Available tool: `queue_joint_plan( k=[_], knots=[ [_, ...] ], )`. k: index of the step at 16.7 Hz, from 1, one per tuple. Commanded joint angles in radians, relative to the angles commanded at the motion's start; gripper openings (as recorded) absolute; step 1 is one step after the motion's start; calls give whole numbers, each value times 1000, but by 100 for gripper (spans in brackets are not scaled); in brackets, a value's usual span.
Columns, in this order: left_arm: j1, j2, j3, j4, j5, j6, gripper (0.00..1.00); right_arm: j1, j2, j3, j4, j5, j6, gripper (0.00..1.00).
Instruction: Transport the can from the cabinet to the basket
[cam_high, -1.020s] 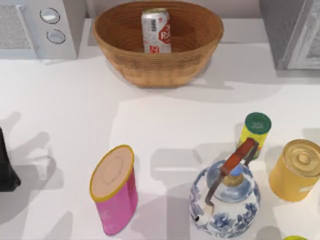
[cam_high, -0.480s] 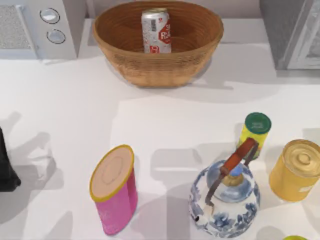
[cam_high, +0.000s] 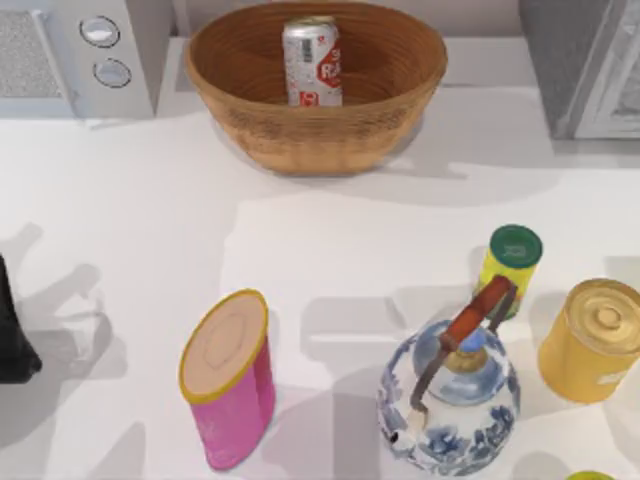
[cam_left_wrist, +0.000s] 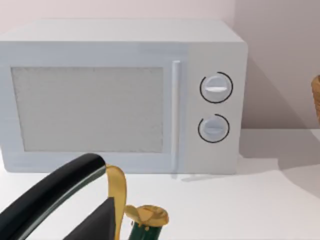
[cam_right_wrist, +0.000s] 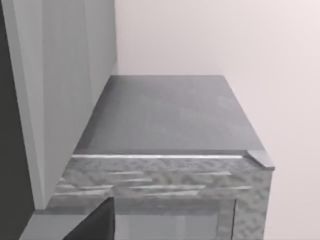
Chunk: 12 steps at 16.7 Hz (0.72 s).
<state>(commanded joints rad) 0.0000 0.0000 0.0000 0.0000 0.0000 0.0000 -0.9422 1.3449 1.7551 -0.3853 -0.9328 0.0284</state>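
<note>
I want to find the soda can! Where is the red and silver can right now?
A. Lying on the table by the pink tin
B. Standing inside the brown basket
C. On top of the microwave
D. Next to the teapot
B. In the top view the can stands upright inside the basket, with the woven rim all around it.
</note>
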Motion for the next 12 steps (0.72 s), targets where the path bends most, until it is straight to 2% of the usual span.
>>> queue_joint_plan(
  k=[4,12],
  knots=[
    [0,0,0,0,0,0,100,250,7,17,-15,249,-2,100],
    [0,0,0,0,0,0,100,969,-11,6,-45,968,-7,100]
  ],
)
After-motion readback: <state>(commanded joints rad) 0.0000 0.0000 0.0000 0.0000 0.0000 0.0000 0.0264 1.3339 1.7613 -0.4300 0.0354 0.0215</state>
